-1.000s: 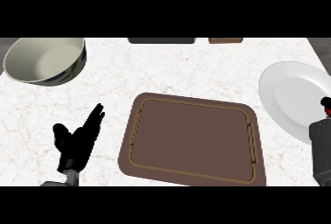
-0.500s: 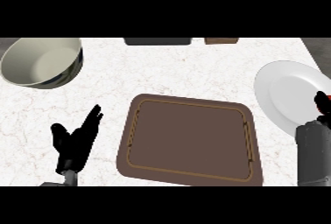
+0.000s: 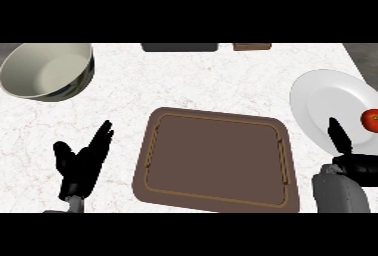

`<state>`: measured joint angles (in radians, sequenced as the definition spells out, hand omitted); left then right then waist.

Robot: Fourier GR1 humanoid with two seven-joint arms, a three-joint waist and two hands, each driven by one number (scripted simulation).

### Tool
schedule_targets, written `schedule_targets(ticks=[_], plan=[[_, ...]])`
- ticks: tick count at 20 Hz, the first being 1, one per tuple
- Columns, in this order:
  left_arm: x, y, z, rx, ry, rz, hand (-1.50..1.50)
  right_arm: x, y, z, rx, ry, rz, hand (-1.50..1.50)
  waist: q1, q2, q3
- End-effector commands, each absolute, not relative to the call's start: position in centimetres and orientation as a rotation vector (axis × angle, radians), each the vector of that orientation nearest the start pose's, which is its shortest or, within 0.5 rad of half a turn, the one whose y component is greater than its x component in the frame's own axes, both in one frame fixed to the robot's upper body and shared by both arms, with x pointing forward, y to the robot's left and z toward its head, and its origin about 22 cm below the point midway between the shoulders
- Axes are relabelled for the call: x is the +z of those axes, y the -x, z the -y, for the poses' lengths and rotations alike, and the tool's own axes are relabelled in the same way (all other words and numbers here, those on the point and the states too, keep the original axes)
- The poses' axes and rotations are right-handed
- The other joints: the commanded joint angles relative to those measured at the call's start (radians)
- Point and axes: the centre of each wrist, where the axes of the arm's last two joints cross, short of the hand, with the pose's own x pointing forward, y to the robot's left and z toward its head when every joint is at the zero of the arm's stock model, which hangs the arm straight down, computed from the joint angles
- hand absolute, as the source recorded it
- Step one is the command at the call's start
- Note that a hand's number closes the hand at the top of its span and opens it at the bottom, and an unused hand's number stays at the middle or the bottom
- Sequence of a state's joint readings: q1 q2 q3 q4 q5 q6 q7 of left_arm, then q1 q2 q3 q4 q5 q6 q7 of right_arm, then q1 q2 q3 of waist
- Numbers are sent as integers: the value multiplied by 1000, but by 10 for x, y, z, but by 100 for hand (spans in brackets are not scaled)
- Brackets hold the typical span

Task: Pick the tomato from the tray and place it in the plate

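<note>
The red tomato (image 3: 370, 120) lies on the white plate (image 3: 325, 100) at the far right, partly cut off by the view's edge. Just left of and below it is my right hand (image 3: 345, 150), open, with a straight finger pointing up over the plate's rim, apart from the tomato. The brown tray (image 3: 214, 160) lies in the middle of the counter with nothing in it. At the lower left my left hand (image 3: 81, 162) rests open, fingers up, left of the tray.
A large grey-green bowl (image 3: 48, 70) stands at the back left. A dark flat object (image 3: 179, 47) and a small brown one (image 3: 252, 46) sit at the counter's far edge. The counter's right corner ends beyond the plate.
My right hand has drawn back toward the lower edge, and the tomato now shows alone on the plate. The view has shifted slightly. The left hand has moved slightly to the left.
</note>
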<state>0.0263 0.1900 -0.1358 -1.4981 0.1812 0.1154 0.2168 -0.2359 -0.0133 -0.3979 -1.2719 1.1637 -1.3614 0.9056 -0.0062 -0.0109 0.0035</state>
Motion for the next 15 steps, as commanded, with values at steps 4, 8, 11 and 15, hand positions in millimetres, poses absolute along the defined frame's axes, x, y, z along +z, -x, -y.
schedule_targets(ticks=[4,8,11,15], plan=[[-26,-229,-234,-13,3,1189,0,-34,-268,271,-967,1525,1004,-150,9,9,-5],[-33,-237,-237,-7,-2,1193,0,-36,-252,254,-947,1462,1004,-150,3,10,-6],[-28,-229,-243,-13,-12,1183,0,-39,-240,250,-937,1452,971,-150,4,8,-5],[-38,-225,-247,-10,-6,1179,0,-29,-253,239,-921,1434,996,-150,11,11,-5]])
